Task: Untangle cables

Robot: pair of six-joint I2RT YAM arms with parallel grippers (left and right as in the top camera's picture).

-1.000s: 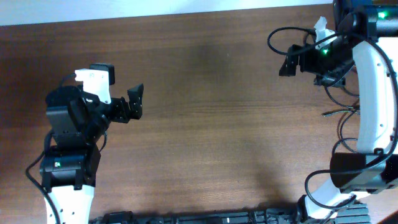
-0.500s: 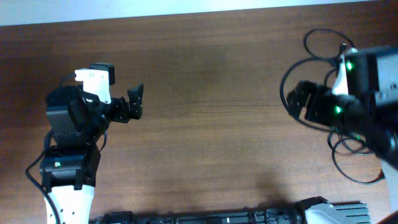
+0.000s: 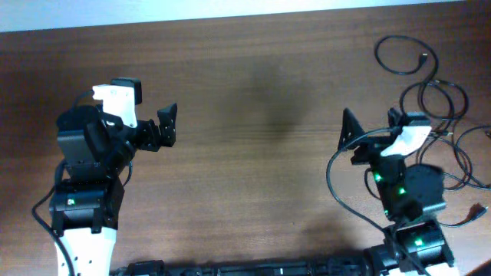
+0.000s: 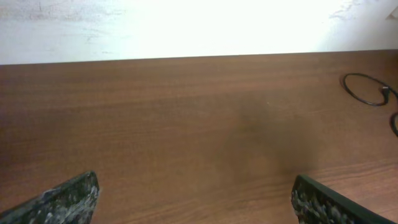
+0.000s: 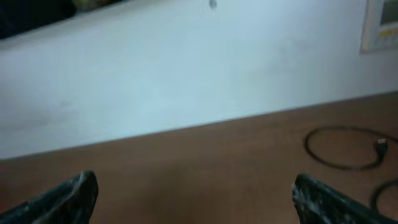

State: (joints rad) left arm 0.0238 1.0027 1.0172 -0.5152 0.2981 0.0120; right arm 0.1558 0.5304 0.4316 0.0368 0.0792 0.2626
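Several thin black cables lie in loops at the table's right side: one loop (image 3: 404,55) at the far right corner, a second loop (image 3: 443,98) below it, and more strands (image 3: 468,157) trailing to the right edge. The far loop also shows in the left wrist view (image 4: 368,89) and the right wrist view (image 5: 342,148). My right gripper (image 3: 349,139) is open and empty, left of the cables, pointing to the far edge. My left gripper (image 3: 166,126) is open and empty at the table's left side, far from the cables. Both wrist views show jaws spread wide over bare wood.
The brown wooden table (image 3: 253,153) has a white wall along its far edge (image 4: 186,28). A black rail (image 3: 253,268) runs along the near edge. Thick arm wires hang by the right arm's base (image 3: 337,192).
The right arm has swung from the far right corner down toward the near right, uncovering the cable loops. The left arm has not moved.
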